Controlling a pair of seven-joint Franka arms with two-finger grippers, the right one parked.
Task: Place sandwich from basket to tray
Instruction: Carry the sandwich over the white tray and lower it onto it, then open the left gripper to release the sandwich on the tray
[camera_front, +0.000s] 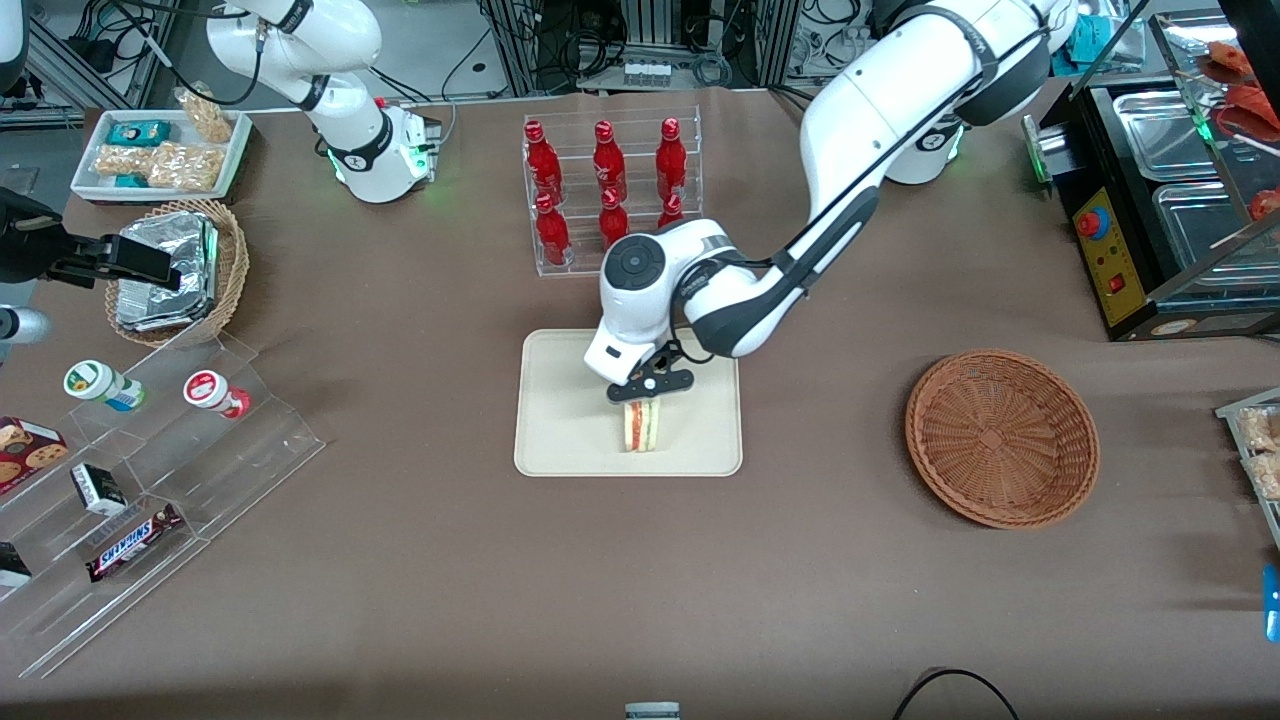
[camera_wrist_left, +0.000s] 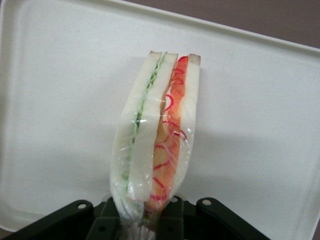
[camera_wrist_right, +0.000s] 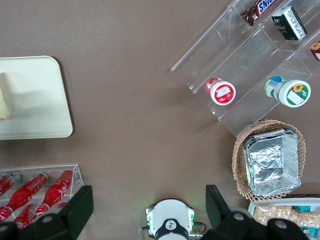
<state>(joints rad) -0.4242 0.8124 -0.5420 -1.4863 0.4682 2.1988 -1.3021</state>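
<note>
The clear-wrapped sandwich (camera_front: 641, 426), pale bread with green and red filling, stands on the cream tray (camera_front: 560, 420), near the tray's edge nearer the front camera. My left gripper (camera_front: 640, 398) is directly above it, shut on the sandwich's wrapped upper end. In the left wrist view the sandwich (camera_wrist_left: 155, 140) hangs from the gripper (camera_wrist_left: 147, 220) over the tray (camera_wrist_left: 260, 125), its far end at or just above the tray surface. The reddish-brown wicker basket (camera_front: 1002, 436) lies empty toward the working arm's end of the table.
A clear rack of red bottles (camera_front: 605, 190) stands just farther from the front camera than the tray. Toward the parked arm's end are a tan basket with foil packets (camera_front: 175, 270), a clear stepped stand with snacks (camera_front: 150, 480) and a white snack tray (camera_front: 160, 150).
</note>
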